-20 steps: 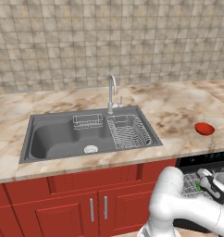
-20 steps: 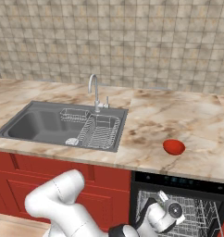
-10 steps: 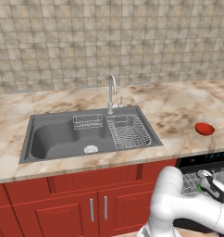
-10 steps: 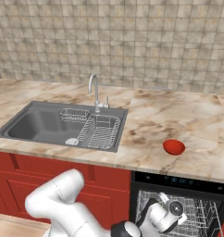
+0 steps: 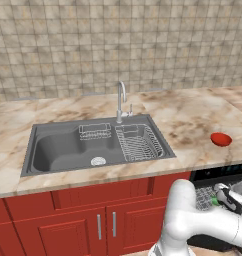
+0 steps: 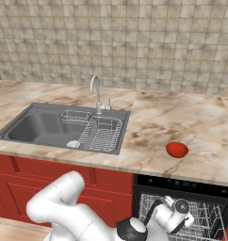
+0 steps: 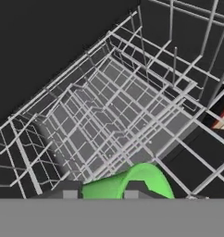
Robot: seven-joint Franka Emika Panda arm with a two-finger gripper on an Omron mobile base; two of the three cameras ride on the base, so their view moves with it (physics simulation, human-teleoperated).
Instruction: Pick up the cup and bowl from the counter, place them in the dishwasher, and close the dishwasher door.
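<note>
A rendered kitchen with a long beige-pink marble bench (image 5: 193, 117) veined in brown, backed by a wall of small mottled tan tiles. Set into the bench is a matte grey sink basin (image 5: 63, 147) with a curved chrome tap (image 5: 121, 100) at its 12 o'clock edge and a white wire drying rack (image 5: 138, 142) in its right half. A small, shallow, glossy red bowl (image 6: 176, 149) sits on the bench well apart from the sink, at about 3 o'clock from it. Below the bench are red cabinets (image 5: 103, 225) with slim silver handles. Beside them stands the black dishwasher (image 6: 182, 183), its white wire rack (image 6: 205, 219) exposed. The smooth white arm bends down low into the dishwasher. In the hand view, the gripper (image 7: 97, 194) sits at 6 o'clock over the grid of thin white wires, and the plain bright green cup (image 7: 141, 183) lies in the rack right at the dark fingertips. Whether the fingers grip the cup or have parted from it cannot be told
</note>
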